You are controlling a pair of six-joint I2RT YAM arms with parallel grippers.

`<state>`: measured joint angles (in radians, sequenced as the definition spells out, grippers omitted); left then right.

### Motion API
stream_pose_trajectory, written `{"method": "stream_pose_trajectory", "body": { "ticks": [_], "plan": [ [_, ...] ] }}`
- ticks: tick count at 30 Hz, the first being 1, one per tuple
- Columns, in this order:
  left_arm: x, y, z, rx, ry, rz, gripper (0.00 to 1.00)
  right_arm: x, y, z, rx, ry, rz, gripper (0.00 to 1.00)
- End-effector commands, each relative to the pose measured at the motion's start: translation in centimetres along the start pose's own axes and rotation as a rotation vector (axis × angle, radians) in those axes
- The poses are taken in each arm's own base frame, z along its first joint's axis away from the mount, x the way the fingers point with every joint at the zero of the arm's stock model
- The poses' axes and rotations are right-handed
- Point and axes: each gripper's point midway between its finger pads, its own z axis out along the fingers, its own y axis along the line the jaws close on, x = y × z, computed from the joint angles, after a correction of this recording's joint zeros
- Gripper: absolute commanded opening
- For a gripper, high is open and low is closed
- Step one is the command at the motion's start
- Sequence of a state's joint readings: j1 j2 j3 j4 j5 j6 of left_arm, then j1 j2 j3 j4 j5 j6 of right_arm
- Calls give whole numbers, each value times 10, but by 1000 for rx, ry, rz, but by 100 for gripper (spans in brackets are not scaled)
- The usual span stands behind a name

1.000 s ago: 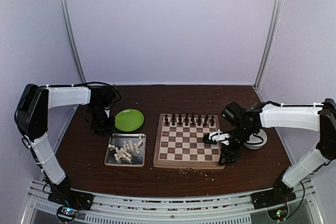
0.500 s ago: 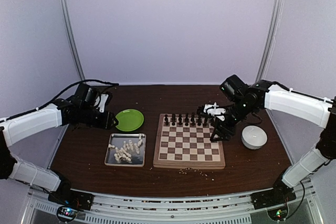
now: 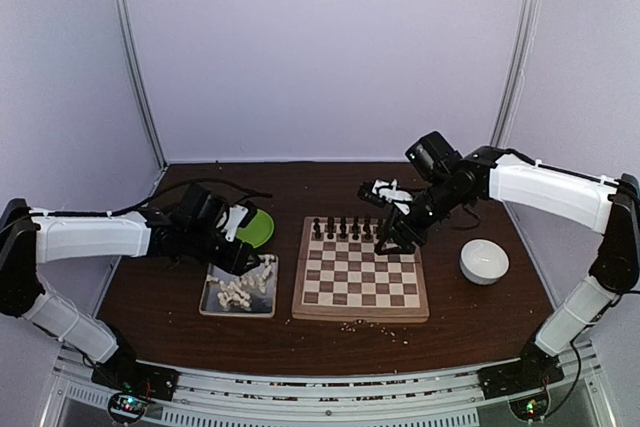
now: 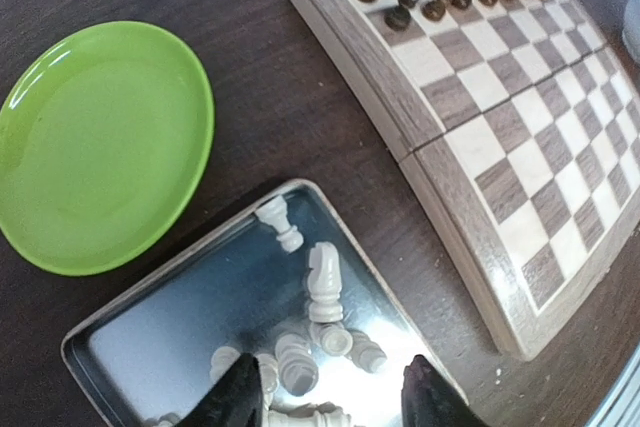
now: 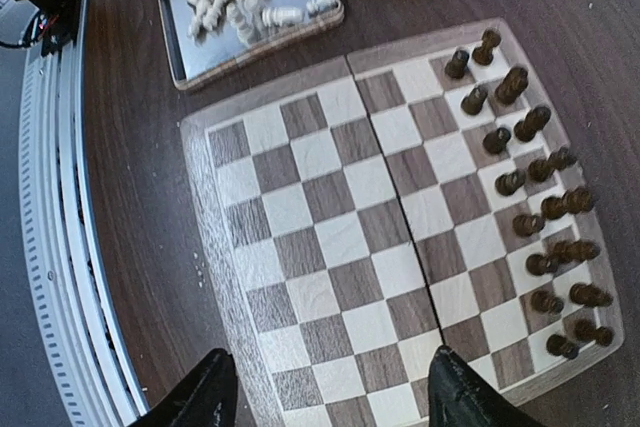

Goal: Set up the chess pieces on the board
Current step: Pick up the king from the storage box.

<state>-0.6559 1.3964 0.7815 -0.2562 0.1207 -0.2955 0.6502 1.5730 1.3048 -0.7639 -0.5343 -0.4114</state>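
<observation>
**White men untouched in tray; left claw poised to pick**

Near edge of desk (image 3: 180,319): pale crumbs (image 3: 350,325) scattered just in front of the board. Not part of the job.

Tray (image 4: 170,337), left of the board and just beside it. White pieces (image 4: 322,287) lie in it, heaped, most on their sides, several touching. None stands on the board.

Left claw (image 4: 330,402) hangs low over the tray's board-side end. Fingers spread, nothing pinched. A few white men lie between and under the tips.

Board (image 5: 330,247): centre of desk, flat, square to the near edge. The near ranks are bare. Dark pieces (image 5: 540,207) stand upright in two rows along the far side. Those rows look full, though I cannot count them for certain.

Right claw (image 5: 330,402): above the board's far right part, near the dark rows, raised clear of them. Fingers spread, empty.

Beyond the tray: green plate (image 4: 100,147), nothing on it, partly hidden by the left arm from above. White bowl (image 3: 484,260) on the desk to the right of the board, apart from it.

Reading: the dark side looks done and the white side is not yet begun. The step in hand is the first white pick, by the left arm.

Next move calls for:
- choosing one man at the heap's edge, not one tangled with its neighbours;
- coming down with the fingers astride it, then closing across its body;
- carrying it to the near ranks and setting it upright, which a piece gripped lying down makes awkward.
</observation>
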Motion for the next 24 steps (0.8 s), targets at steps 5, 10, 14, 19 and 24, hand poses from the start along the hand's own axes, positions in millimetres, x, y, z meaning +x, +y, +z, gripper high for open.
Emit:
{"method": "stream_pose_trajectory", "body": {
  "ticks": [5,10,14,19,24],
  "plan": [
    [-10,-3,9,-85,61,74,53,54,5,-7,64,-4,-8,66],
    [-5,2,7,-115,102,86,51,70,2,-3,67,-19,12,65],
    [7,6,7,-132,153,118,45,68,-6,-3,86,-25,13,65],
    [21,9,10,-136,216,151,41,69,-10,0,95,-13,-2,65],
    [24,11,16,-143,243,160,43,72,-10,2,84,-8,0,65]
  ]
}}
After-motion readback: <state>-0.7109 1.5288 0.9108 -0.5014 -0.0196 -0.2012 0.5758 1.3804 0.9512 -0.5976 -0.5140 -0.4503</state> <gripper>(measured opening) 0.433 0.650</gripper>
